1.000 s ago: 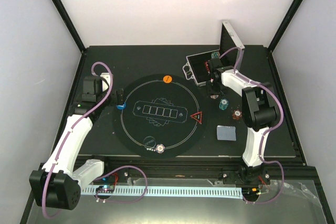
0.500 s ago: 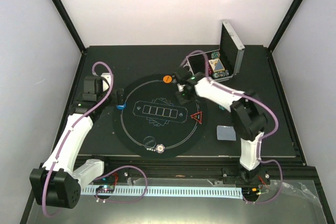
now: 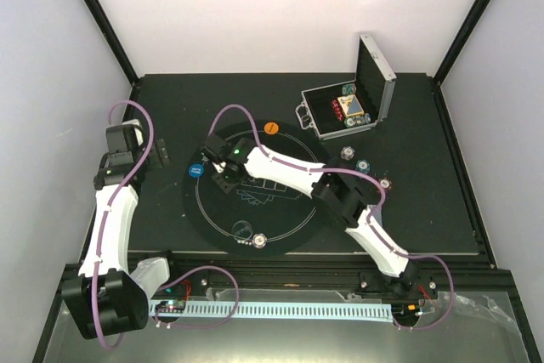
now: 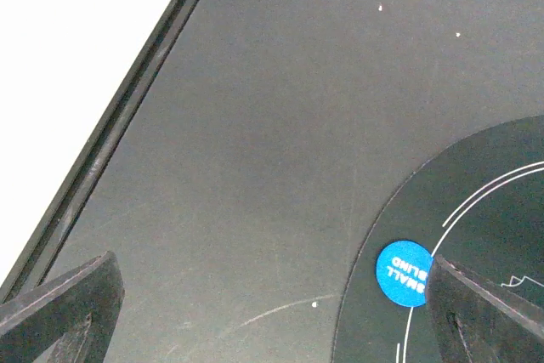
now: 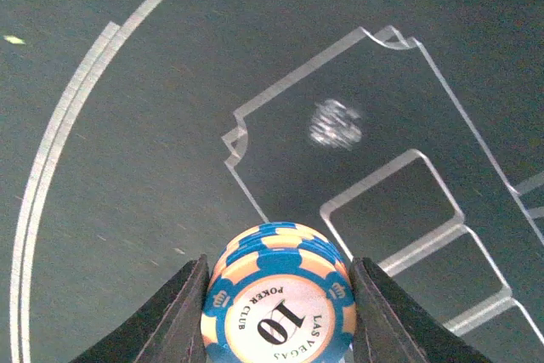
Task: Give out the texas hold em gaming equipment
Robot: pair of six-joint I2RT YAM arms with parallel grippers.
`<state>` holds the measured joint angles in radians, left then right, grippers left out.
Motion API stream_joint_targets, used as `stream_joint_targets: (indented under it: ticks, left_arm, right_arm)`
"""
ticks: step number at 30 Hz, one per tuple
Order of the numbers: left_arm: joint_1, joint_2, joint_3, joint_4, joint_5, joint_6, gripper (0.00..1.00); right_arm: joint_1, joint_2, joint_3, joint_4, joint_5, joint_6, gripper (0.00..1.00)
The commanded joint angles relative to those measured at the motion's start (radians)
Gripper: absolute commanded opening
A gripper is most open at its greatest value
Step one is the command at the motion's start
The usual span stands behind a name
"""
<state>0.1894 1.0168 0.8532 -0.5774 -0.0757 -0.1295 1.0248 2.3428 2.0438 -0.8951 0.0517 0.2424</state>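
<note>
- Over the left part of the round black mat (image 3: 217,210), the right gripper (image 3: 227,166) squeezes a small stack of blue-and-cream "10" poker chips (image 5: 279,312) between its two fingers.
- I cannot tell if the stack touches the mat.
- The blue "small blind" disc (image 4: 406,272) lies on the mat's left edge, near the stack.
- The left gripper (image 4: 272,268) hangs above the table (image 3: 425,210), jaws spread wide with nothing in them.
- The orange disc (image 3: 270,127) sits at the mat's far edge.
- Three small stacks of chips (image 3: 363,165) stand on the table near the open silver case (image 3: 376,70).
</note>
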Motion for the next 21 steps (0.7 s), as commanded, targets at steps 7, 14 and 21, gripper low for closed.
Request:
stream_joint_targets:
  ticks: [7,14,21]
  left_arm:
    - [0.024,-0.001,0.033,-0.016,0.004,-0.019,0.99]
    - [0.025,0.003,0.033,-0.015,0.007,-0.019,0.99]
    - [0.026,0.006,0.033,-0.016,0.008,-0.018,0.99]
  right_arm:
    - [0.058,0.165,0.282,-0.013,-0.063,-0.018,0.40]
    - [0.062,0.248,0.408,0.017,-0.097,-0.025,0.40]
    - [0.062,0.277,0.433,0.059,-0.117,-0.030,0.42]
